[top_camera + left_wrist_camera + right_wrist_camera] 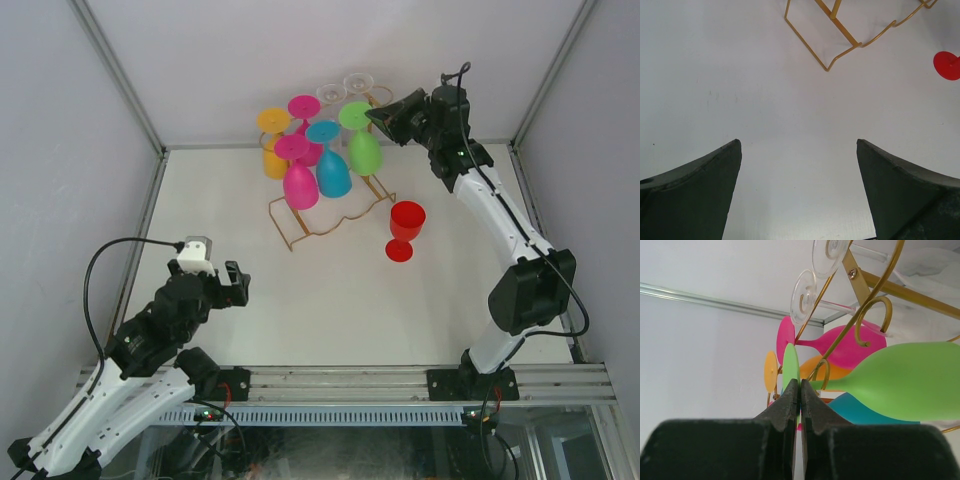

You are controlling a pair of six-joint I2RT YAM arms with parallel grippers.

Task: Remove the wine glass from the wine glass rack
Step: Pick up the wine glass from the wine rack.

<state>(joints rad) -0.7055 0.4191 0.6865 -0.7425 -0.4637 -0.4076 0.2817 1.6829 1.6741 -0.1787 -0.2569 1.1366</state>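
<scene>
Jaws of the right gripper (800,388) are pressed together, tips at the foot of the lime-green plastic wine glass (900,380); the foot's thin rim is pinched between them. That glass hangs bowl-down on the thin gold wire wine glass rack (330,222), far side of the white desk (300,310).

The rack also carries a yellow glass (275,160), a pink glass (300,185), a magenta glass (304,105), a teal glass (333,172) and two clear glasses (358,82). A red plastic goblet (406,228) stands upright beside the rack base and looks empty.

Judged: the green glass is not yet off. Left gripper (799,145): jaws spread wide over bare desk.

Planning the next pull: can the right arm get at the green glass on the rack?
Likely yes: the right gripper is shut on the foot of the green glass.
</scene>
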